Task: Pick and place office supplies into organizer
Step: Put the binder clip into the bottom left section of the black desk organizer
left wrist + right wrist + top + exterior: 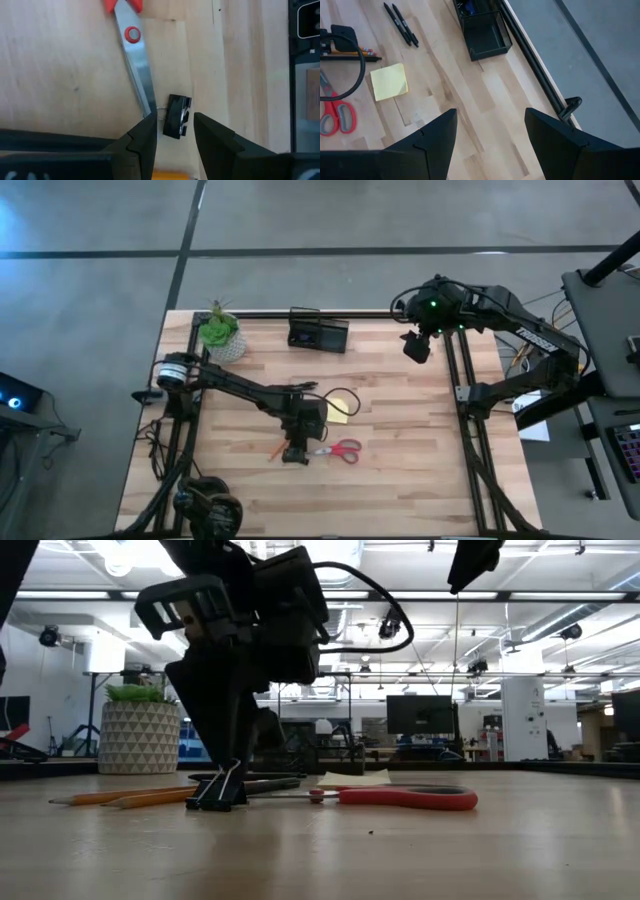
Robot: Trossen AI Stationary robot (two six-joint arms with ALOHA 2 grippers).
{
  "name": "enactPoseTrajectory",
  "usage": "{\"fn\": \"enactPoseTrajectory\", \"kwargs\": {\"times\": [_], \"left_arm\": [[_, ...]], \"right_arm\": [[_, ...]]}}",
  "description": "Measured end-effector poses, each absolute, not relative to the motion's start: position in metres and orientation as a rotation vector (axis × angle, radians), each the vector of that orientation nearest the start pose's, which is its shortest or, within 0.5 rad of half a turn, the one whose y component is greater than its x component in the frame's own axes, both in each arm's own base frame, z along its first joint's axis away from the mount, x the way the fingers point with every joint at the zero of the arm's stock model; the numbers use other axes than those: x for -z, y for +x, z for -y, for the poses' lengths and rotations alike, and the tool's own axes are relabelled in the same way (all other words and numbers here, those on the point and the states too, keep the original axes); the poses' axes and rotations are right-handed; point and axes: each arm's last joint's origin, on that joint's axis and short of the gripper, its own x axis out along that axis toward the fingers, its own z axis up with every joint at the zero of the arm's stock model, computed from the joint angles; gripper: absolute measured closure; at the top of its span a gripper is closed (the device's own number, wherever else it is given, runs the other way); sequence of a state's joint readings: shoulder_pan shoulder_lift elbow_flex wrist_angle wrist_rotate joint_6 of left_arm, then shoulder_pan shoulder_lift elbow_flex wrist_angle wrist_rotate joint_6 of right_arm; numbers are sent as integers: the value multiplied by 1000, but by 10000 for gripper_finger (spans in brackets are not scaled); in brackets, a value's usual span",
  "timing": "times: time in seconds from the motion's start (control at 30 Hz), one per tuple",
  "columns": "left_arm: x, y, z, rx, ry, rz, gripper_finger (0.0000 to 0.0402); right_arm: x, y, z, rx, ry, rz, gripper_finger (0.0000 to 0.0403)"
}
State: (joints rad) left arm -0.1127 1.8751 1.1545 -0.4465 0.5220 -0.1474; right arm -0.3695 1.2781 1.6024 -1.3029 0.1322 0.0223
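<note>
A small black clip (177, 116) sits on the wooden table beside the blade tip of the red-handled scissors (135, 60). My left gripper (173, 121) is open and slants down over it, one finger on each side of the clip. Orange pencils (120, 798) and black pens (400, 22) lie next to it, and the yellow sticky-note pad (389, 81) lies just beyond. The black organizer (318, 332) stands at the far edge. My right gripper (490, 117) hangs open high above the table's far right, holding nothing. My left gripper straddles the black clip (218, 795) from above, slanting down. The wrist view shows a thin gap between the clip and each finger. I cannot tell whether a fingertip touches the clip or the scissors' blade tip (149, 111). The clip rests on the table.
A green plant in a white pot (222, 338) stands at the far left, next to the organizer. Black frame rails (465, 410) run along the table's sides. Bare wood lies to the right of the scissors (338, 450) and along the near edge.
</note>
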Motion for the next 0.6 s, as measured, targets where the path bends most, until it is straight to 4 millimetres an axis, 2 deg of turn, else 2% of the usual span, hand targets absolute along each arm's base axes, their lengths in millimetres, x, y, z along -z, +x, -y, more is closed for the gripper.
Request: {"fn": "enactPoseTrajectory", "kwargs": {"times": [0.37, 0.6], "left_arm": [[-153, 355, 57, 479, -367, -1205, 291], [-153, 355, 57, 478, -368, -1205, 342]], "right_arm": [[-411, 195, 80, 471, 137, -976, 172], [-411, 195, 80, 472, 137, -976, 172]]}}
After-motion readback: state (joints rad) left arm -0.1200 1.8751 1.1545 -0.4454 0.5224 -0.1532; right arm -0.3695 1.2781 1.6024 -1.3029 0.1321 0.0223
